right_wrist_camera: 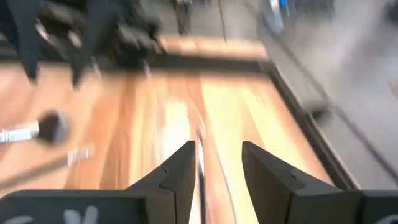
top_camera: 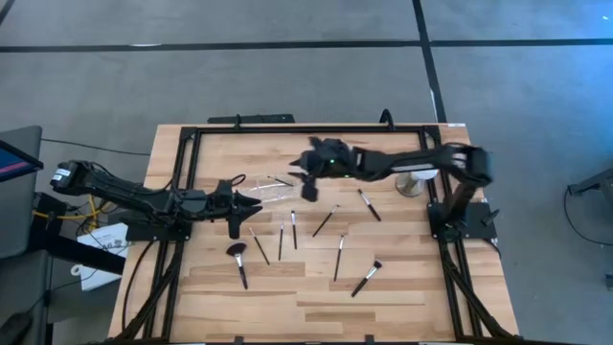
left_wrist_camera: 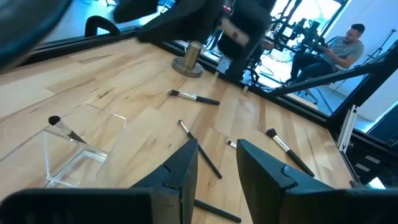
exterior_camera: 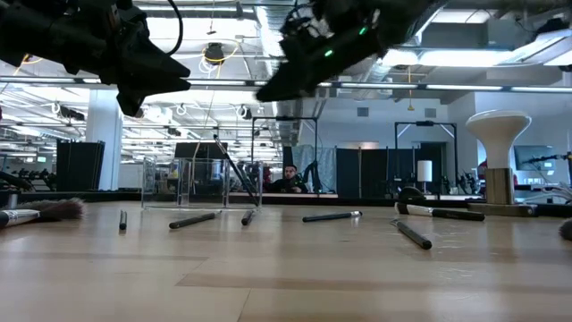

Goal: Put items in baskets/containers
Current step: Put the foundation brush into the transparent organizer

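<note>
Several slim dark makeup brushes lie flat on the wooden table, among them a fluffy-headed one (top_camera: pixel 238 259) and thin ones (top_camera: pixel 293 228) (top_camera: pixel 340 254) (top_camera: pixel 369 204). The clear container (top_camera: pixel 263 187) (left_wrist_camera: pixel 74 152) stands on the table, and one brush (left_wrist_camera: pixel 65 130) (exterior_camera: pixel 234 170) leans inside it. My left gripper (top_camera: pixel 244 216) (left_wrist_camera: pixel 217 148) hovers open just on the near left of the container. My right gripper (top_camera: pixel 308 187) (right_wrist_camera: pixel 217 149) hangs open above the table on the container's right. Neither holds anything.
A white flat-topped piece on a stand (top_camera: pixel 412 182) (exterior_camera: pixel 499 148) sits near the right arm's base. A black frame (top_camera: pixel 287 129) runs around the table's edges. Bare wood (top_camera: pixel 316 307) spans the near part. A seated person (left_wrist_camera: pixel 339 46) is in the room beyond.
</note>
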Tool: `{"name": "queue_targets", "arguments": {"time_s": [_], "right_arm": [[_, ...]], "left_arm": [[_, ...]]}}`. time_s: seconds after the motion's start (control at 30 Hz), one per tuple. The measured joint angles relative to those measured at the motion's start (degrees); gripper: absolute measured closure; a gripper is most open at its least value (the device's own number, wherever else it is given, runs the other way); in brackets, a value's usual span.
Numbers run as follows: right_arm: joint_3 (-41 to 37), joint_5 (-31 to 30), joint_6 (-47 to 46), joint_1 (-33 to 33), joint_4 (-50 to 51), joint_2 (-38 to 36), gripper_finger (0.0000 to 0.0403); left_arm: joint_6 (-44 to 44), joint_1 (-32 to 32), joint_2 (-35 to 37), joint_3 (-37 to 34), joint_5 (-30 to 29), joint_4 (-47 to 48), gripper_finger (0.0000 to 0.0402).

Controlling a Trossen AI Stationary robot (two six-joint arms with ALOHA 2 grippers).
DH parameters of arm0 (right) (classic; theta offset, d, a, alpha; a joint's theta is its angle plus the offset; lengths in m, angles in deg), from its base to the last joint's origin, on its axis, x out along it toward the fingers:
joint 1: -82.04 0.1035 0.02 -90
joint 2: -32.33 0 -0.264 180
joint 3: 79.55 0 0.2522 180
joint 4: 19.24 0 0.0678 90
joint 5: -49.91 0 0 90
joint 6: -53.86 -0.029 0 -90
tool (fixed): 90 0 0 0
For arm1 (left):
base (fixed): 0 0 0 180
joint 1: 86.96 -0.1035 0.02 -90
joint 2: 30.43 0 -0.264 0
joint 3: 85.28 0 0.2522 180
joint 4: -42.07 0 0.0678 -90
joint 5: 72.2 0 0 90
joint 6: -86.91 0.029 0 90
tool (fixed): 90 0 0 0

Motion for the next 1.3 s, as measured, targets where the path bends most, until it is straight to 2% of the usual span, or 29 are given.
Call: {"name": "queue_targets", "arguments": {"time_s": [0.13, 0.23, 0.37, 0.53, 0.77, 0.93, 1.03, 1.13, 1.3], "right_arm": [[0.02, -8.58, -6.48, 0.96, 20.86, -7.87, 0.0274], [0.02, -12.77, -13.87, 2.01, 36.01, -11.32, 0.0269], [0.02, -15.22, -26.54, 4.17, 51.7, -11.99, 0.0255], [-0.03, -19.97, -36.05, 6.24, 63.64, -8.82, 0.0226], [-0.07, -20.51, -36.43, 6.54, 66.6, -1.0, 0.0187], [-0.22, -20.06, -36.67, 5.51, 70.57, 3.28, 0.018], [-1.85, -19.94, -36.69, 5.12, 71.59, 2.99, 0.0182], [-4.29, -18.71, -36.68, 4.53, 68.42, 1.15, 0.0185], [-6.68, -17.71, -36.27, 4.5, 64.34, -3.26, 0.0191]], "left_arm": [[0.0, 0.01, 0.0, 0.0, 0.0, 0.0, 0.0293], [0.0, 0.01, 0.0, 0.0, 0.0, 0.0, 0.0293], [0.0, 0.01, 0.0, 0.0, 0.0, 0.01, 0.0293], [0.0, 0.01, 0.0, 0.0, 0.0, 0.02, 0.0293], [0.0, -0.02, -0.02, 0.0, 0.01, 0.02, 0.0293], [-1.22, 0.02, -2.45, -0.04, 4.0, 0.41, 0.0293], [-5.91, -0.18, -6.86, -0.04, 4.21, 0.31, 0.0293], [-10.21, -1.04, -12.21, 0.53, 4.79, 0.6, 0.0293], [-10.38, -3.32, -17.05, 7.58, 12.04, 5.41, 0.0293]]}}
